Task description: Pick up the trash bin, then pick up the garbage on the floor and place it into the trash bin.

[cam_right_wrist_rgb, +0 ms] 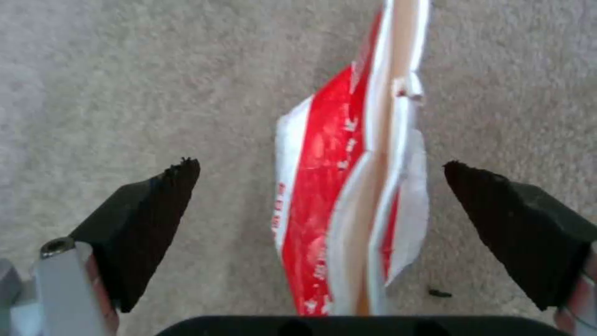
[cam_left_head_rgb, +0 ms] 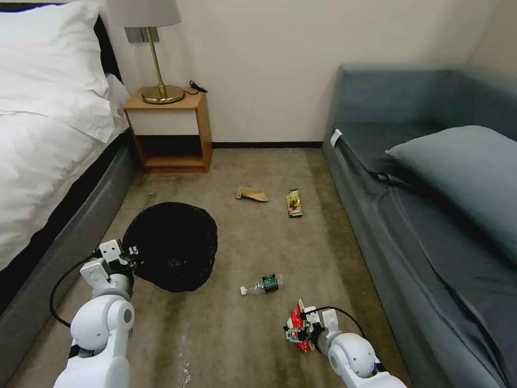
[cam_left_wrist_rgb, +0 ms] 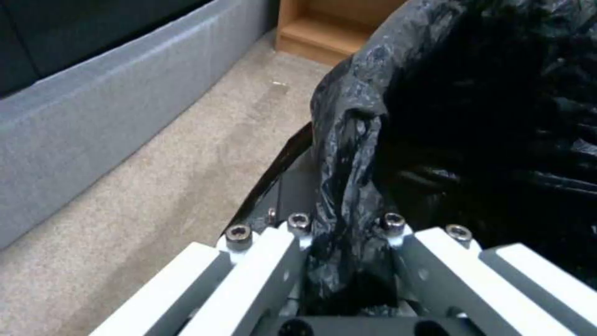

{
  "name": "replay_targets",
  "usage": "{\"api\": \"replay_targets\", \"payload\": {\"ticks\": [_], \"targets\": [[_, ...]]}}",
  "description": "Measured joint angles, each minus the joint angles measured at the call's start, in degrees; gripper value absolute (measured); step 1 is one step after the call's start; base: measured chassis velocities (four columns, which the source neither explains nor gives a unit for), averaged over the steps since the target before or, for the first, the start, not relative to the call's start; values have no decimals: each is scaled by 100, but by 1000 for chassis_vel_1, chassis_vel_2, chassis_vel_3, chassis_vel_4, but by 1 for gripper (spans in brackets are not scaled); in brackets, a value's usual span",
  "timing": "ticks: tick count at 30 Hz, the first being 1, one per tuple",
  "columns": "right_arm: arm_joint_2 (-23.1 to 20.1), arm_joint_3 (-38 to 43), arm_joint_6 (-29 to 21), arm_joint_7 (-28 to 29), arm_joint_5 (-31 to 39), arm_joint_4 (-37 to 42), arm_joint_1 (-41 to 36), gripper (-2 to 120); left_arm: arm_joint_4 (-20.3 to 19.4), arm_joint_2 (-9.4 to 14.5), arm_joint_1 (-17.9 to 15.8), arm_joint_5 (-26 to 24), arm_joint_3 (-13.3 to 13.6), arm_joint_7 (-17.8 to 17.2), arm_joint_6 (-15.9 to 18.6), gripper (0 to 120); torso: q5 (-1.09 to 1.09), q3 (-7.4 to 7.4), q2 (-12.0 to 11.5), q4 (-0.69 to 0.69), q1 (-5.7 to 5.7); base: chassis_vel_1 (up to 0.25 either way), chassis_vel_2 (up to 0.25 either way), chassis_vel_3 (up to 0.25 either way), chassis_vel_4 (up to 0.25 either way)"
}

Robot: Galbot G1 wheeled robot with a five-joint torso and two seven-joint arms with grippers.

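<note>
Left end effector (cam_left_wrist_rgb: 348, 261) clenched on the bag-lined rim of the trash bin (cam_left_head_rgb: 171, 245), gripping at the bin's 8 o'clock edge in the head view; black liner bunched between the fingers in left wrist view. Bin sits left of centre over the floor (cam_left_head_rgb: 258, 178), beside the bed.

Right end effector (cam_right_wrist_rgb: 323, 196) released, fingers spread wide w/ the red-and-white wrapper (cam_right_wrist_rgb: 348, 196) between them, not touching either pad; in head view it's low on the floor at approx 4 o'clock from the bin.

Other garbage on carpet: bottle (cam_left_head_rgb: 262, 284) at 11 o'clock from right end effector, near; snack wrapper (cam_left_head_rgb: 294, 203) and paper scrap (cam_left_head_rgb: 251, 194) further off at 12 o'clock.
</note>
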Motion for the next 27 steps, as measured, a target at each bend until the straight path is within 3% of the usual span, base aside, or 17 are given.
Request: {"api": "replay_targets", "payload": {"ticks": [19, 20, 26, 27], "targets": [[15, 84, 126, -89, -157, -154, 62, 98, 11, -21, -7, 8, 31, 1, -6, 3, 0, 0, 0, 0, 0, 0, 0, 0, 0], [10, 89, 146, -114, -192, -181, 71, 83, 15, -24, -11, 12, 34, 1, -8, 3, 0, 0, 0, 0, 0, 0, 0, 0, 0], [11, 105, 197, -184, -281, -256, 87, 67, 21, -32, -13, 14, 41, 1, -18, 3, 0, 0, 0, 0, 0, 0, 0, 0, 0], [28, 100, 299, -152, -329, -331, 72, 53, 34, -36, -21, -7, 11, 1, -21, 3, 0, 0, 0, 0, 0, 0, 0, 0, 0]]}}
